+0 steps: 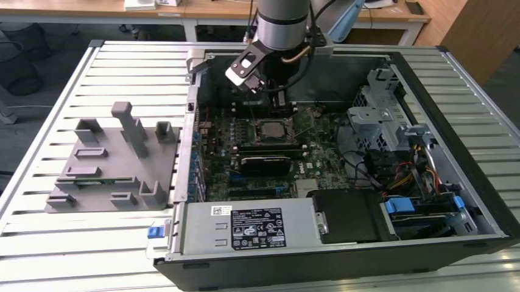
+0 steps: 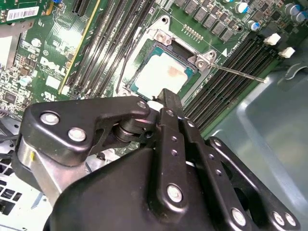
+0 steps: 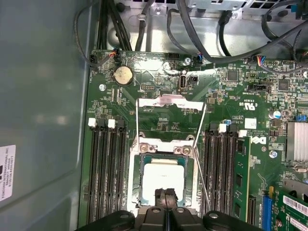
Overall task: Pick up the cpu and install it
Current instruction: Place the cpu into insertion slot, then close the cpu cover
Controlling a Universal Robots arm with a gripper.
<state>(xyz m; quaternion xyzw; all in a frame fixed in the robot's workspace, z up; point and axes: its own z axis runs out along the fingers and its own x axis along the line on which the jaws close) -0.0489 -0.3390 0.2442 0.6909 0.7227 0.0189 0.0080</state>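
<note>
The cpu point(image 3: 163, 174), a small square chip with a silvery-white top, lies flat inside the motherboard socket point(image 3: 136, 179); it is also in the second wrist view point(image 2: 161, 72). The socket's metal load plate point(image 3: 166, 102) stands flipped open and its thin lever rod point(image 3: 202, 159) sticks out beside it. My gripper point(image 3: 166, 195) hangs just above the near edge of the cpu, its two black fingers pressed together with nothing between them. In the exterior view the gripper point(image 1: 272, 97) hovers over the socket point(image 1: 272, 129) inside the open computer case.
Memory slots point(image 3: 103, 168) flank the socket on both sides. Black cables point(image 3: 144, 24) run along the case wall beyond the board. A drive cage point(image 1: 382, 115) and a power supply point(image 1: 252, 228) crowd the case. A grey fixture plate point(image 1: 114, 164) sits on the slatted table.
</note>
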